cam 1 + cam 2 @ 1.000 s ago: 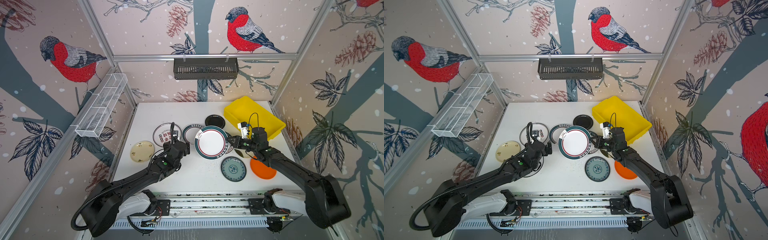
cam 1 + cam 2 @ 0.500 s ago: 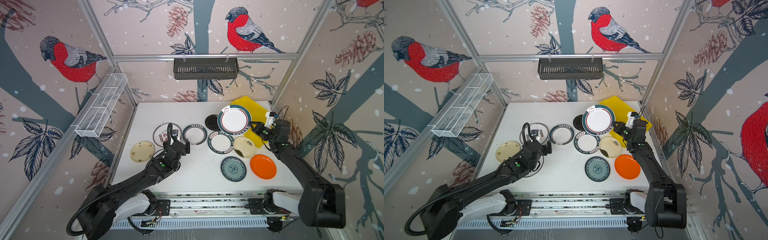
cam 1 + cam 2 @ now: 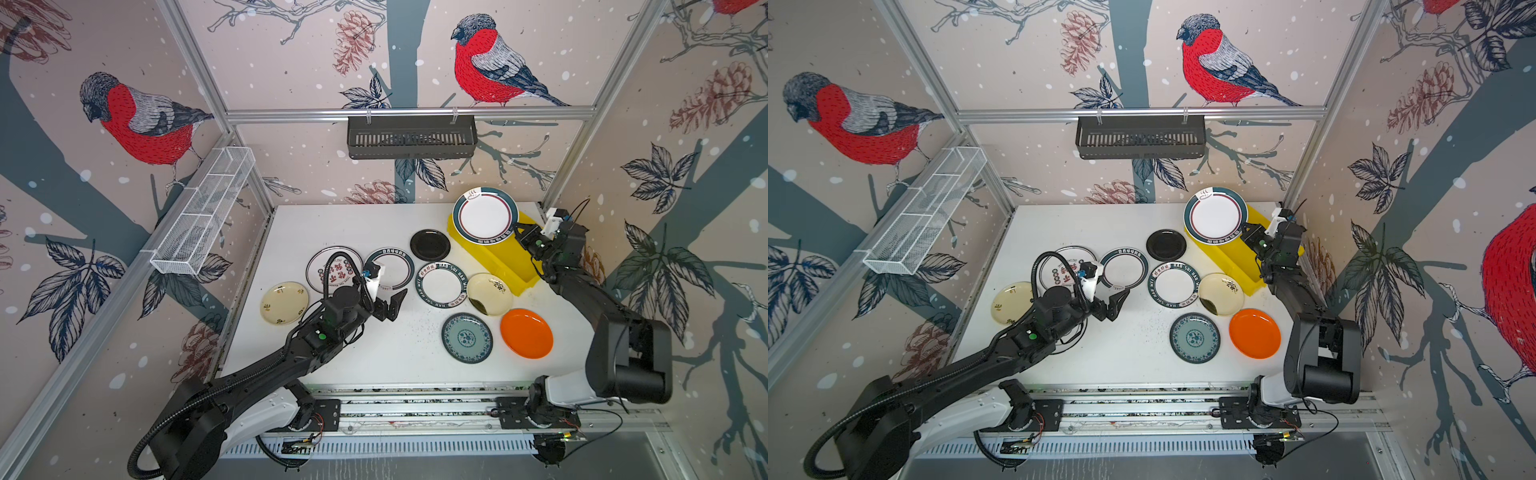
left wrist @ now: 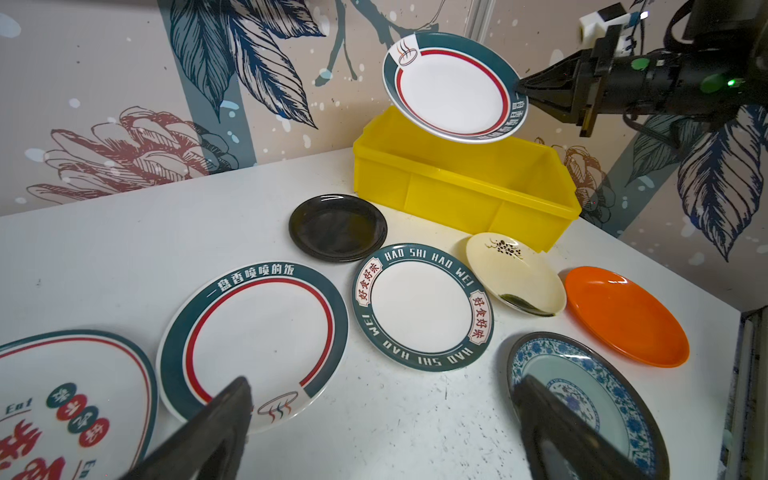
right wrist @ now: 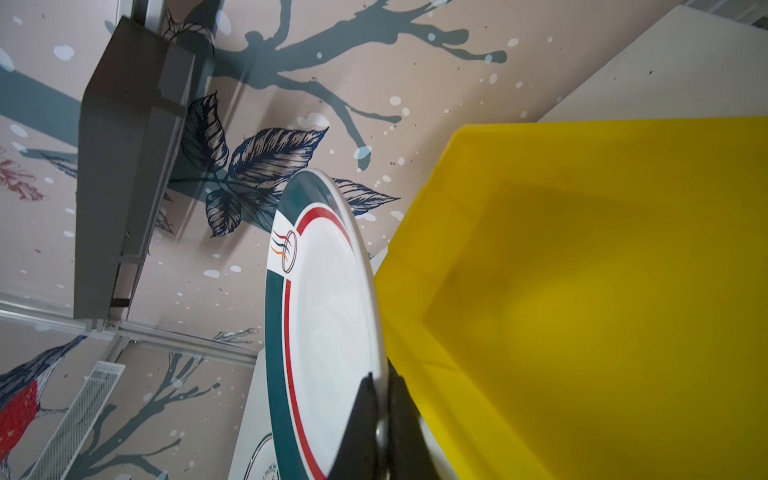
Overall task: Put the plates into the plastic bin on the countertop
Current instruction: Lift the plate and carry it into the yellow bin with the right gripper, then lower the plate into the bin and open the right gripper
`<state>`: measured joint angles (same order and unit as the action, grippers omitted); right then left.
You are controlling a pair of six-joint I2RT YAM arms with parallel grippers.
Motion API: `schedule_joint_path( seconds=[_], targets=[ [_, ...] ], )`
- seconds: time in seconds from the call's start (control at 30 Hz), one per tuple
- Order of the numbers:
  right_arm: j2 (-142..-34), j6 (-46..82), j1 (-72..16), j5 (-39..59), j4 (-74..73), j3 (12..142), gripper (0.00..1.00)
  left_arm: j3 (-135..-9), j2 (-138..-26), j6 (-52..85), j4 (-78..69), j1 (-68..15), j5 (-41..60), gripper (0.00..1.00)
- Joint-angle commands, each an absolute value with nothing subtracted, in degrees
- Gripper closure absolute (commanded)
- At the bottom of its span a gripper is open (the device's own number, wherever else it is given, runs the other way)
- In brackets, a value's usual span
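Plate w/ green-and-red rim is pinched at its edge by right gripper, jaws closed hard on the rim (wrist view: fingertips sandwich the rim). Plate hangs tilted in the air, straight out ahead of the fingertips, above the far end of the yellow bin, no contact w/ it. Bin sits on countertop, directly below this gripper.

Left gripper hovers well above the countertop, jaws spread wide, nothing btwn them. In its wrist view one finger overlaps green-rim plate, the other overlaps teal-patterned plate. Further ahead of it: HAO SHI plate, then black plate, cream plate just beside the HAO SHI one, orange plate off to the side. All lie on the countertop, outside the bin. Red-character plate sits partly under the left arm's cable.
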<state>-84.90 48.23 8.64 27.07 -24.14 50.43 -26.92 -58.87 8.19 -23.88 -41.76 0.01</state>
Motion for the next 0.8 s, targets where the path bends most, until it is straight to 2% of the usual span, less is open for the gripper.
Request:
schedule_joint_path(
  seconds=[0.0,0.27,0.77],
  targets=[
    [-87.18,51.11,9.44,23.59,-30.74,51.89,1.0,-28.42,-59.15,6.67,-25.43,-41.75,2.77,0.02],
    [-95.64,49.15,9.73,18.42,-26.84,59.07,1.0,-28.56,-57.83,6.69,-23.96,-41.75,-2.97,0.02],
    [-106.51,45.32,8.48,7.08,-9.46,68.89,1.0,-28.84,-58.53,7.08,-23.64,-41.75,-5.32,0.02]
  ],
)
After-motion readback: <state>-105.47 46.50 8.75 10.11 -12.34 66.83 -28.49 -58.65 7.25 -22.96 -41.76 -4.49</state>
